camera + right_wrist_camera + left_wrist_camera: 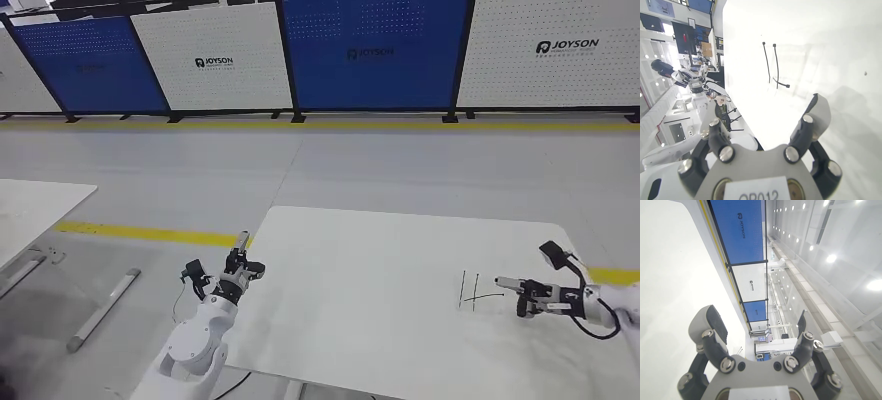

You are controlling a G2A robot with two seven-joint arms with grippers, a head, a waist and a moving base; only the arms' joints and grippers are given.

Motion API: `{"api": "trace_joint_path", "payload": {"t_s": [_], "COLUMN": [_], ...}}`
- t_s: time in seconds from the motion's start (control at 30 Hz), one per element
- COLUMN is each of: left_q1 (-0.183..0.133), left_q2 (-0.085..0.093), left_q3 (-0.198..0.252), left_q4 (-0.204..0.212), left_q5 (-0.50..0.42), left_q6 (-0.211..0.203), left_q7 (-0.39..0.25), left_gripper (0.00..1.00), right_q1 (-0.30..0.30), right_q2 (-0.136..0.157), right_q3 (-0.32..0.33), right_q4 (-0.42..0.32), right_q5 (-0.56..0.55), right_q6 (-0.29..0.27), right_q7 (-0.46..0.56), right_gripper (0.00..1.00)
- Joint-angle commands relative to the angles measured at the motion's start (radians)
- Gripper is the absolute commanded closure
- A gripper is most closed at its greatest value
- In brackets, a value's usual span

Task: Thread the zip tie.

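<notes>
Two white tabletops are seen, and everything belonging to the task is carried on the one in the middle.

Two hands are counted. The left hand (757, 313) is held at the tabletop's left edge. Its jaws are spread wide and nothing is gripped between them. The right hand (765, 104) is held over the tabletop near the right edge and is pointed toward the robot's left. Its jaws are likewise spread wide and nothing is held in them.

Three black zip ties are counted, all lying flat on the right part of the tabletop, well apart from the left hand. Two of them, the outer tie (766, 62) and the middle tie (776, 66), are laid side by side, close together but not touching. Their long axes run away from the robot, and their square heads are turned toward the far edge. The cross tie (780, 83) is laid over the near end of the middle tie. Its long axis runs left to right, and its head is pointed at the right hand, just beside the fingertips. Whether its tail touches the outer tie cannot be told.
</notes>
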Motion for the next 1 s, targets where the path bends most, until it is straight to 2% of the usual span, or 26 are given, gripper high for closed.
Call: {"api": "trace_joint_path", "payload": {"t_s": [0.0, 0.3, 0.63, 0.9, 0.93, 0.97], "left_q1": [0.0, 0.0, 0.0, 0.0, 0.0, 0.0], "left_q2": [0.0, 0.0, 0.0, 0.0, 0.0, 0.0], "left_q3": [0.0, 0.0, 0.0, 0.0, 0.0, 0.0], "left_q4": [0.0, 0.0, 0.0, 0.0, 0.0, 0.0], "left_q5": [0.0, 0.0, 0.0, 0.0, 0.0, 0.0], "left_q6": [0.0, 0.0, 0.0, 0.0, 0.0, 0.0], "left_q7": [0.0, 0.0, 0.0, 0.0, 0.0, 0.0], "left_gripper": [0.0, 0.0, 0.0, 0.0, 0.0, 0.0], "right_q1": [0.013, 0.088, 0.088, 0.051, 0.049, 0.047], "right_q2": [-0.006, -0.045, -0.045, -0.031, -0.029, -0.028], "right_q3": [-0.02, -0.094, -0.094, -0.062, -0.06, -0.059], "right_q4": [0.009, 0.13, 0.13, 0.102, 0.098, 0.096], "right_q5": [-0.026, -0.008, -0.008, 0.016, 0.012, 0.012], "right_q6": [0.006, -0.018, -0.018, -0.019, -0.014, -0.01], "right_q7": [-0.034, -0.039, -0.039, -0.07, -0.073, -0.073], "right_gripper": [0.0, 0.0, 0.0, 0.0, 0.04, 0.19]}}
